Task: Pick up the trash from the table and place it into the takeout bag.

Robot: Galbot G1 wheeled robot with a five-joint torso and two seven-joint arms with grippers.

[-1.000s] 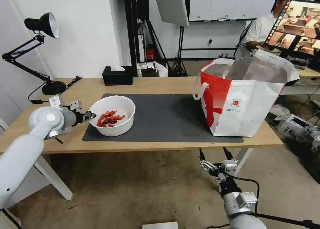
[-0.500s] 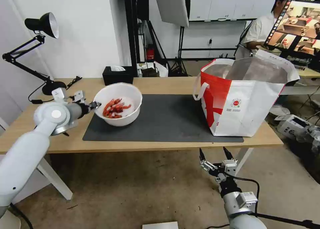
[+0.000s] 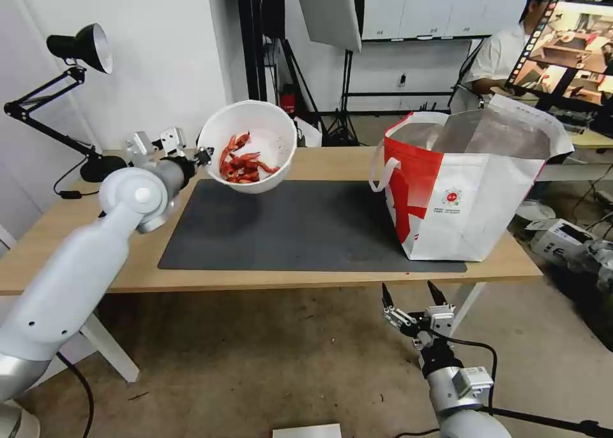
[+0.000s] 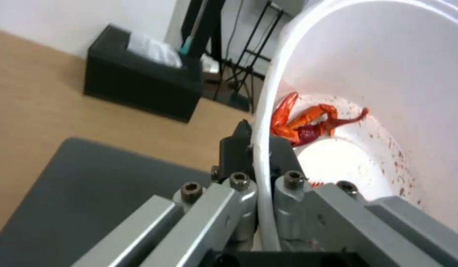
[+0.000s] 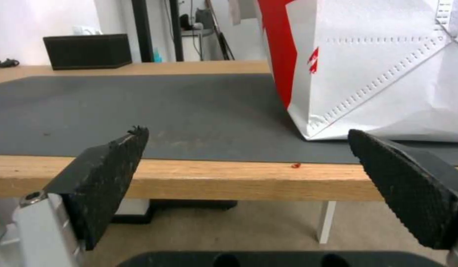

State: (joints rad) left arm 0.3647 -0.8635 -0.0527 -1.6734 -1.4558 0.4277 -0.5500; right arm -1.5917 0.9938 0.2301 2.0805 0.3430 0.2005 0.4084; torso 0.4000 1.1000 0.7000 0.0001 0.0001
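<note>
Head view: the left gripper (image 3: 204, 156) clamps the rim of the white bowl (image 3: 250, 145) of crayfish shells (image 3: 242, 165), tilted, in the air above the table (image 3: 325, 162), well apart from the takeout bag (image 3: 469, 182). The right gripper (image 3: 414, 294) hangs wide in front of the table edge.

Head view: set high, facing forward and down across the whole surface (image 3: 306, 163) from well back. Left wrist view: pressed right up behind the left claw (image 4: 256, 148), facing along the fingers toward the black tissue box (image 4: 140, 91). Right wrist view: low, just above the surface edge (image 5: 214, 180), facing level across the grey mat (image 5: 140, 111) — mat and tissue box (image 5: 87, 50) shared with the left wrist view.
</note>
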